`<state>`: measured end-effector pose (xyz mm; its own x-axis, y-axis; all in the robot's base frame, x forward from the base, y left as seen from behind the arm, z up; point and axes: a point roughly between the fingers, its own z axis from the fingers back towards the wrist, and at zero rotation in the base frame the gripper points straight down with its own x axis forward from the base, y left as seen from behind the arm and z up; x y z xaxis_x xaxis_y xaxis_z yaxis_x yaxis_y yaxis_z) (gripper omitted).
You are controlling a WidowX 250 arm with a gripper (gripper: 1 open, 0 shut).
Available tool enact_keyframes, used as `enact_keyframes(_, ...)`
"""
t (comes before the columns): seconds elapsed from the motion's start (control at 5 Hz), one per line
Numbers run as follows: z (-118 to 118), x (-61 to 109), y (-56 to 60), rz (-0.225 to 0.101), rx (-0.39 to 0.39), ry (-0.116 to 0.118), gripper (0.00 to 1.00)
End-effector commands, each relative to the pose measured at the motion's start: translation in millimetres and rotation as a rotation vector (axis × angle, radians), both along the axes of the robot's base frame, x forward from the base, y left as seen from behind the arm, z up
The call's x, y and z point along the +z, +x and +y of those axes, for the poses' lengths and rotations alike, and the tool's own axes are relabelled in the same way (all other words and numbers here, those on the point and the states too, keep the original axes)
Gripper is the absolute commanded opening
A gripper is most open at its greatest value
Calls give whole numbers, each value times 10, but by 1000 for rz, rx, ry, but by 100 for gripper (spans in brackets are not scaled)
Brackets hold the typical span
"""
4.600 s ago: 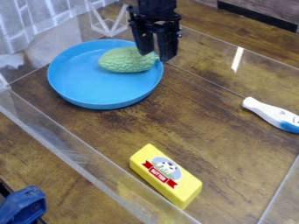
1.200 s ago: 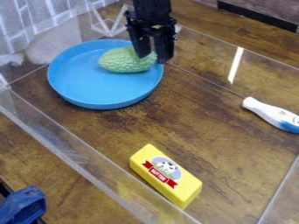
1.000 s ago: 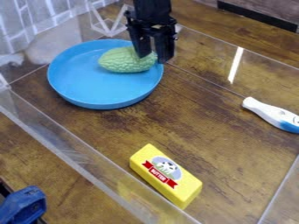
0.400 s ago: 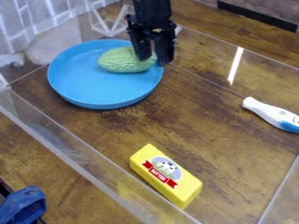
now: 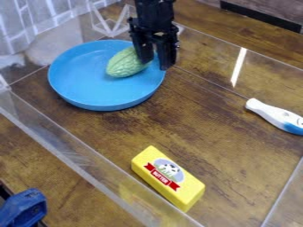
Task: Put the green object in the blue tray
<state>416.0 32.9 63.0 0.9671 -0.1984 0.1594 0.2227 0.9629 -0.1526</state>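
The small knobbly pale-green gourd-like lump [image 5: 123,61] sits inside the round shallow blue plastic tray [image 5: 83,89], near its far rim. The black gripper [image 5: 155,60] at the lump's right end appears open, not gripping it, probably having nudged it round in the tray.
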Motion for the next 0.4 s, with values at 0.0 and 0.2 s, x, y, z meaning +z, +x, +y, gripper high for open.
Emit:
enact_keyframes(0.0, -6, 263, 134, -89, -13, 15, 0)
enact_keyframes(0.2, 7, 271, 155, -98, -17, 19, 100)
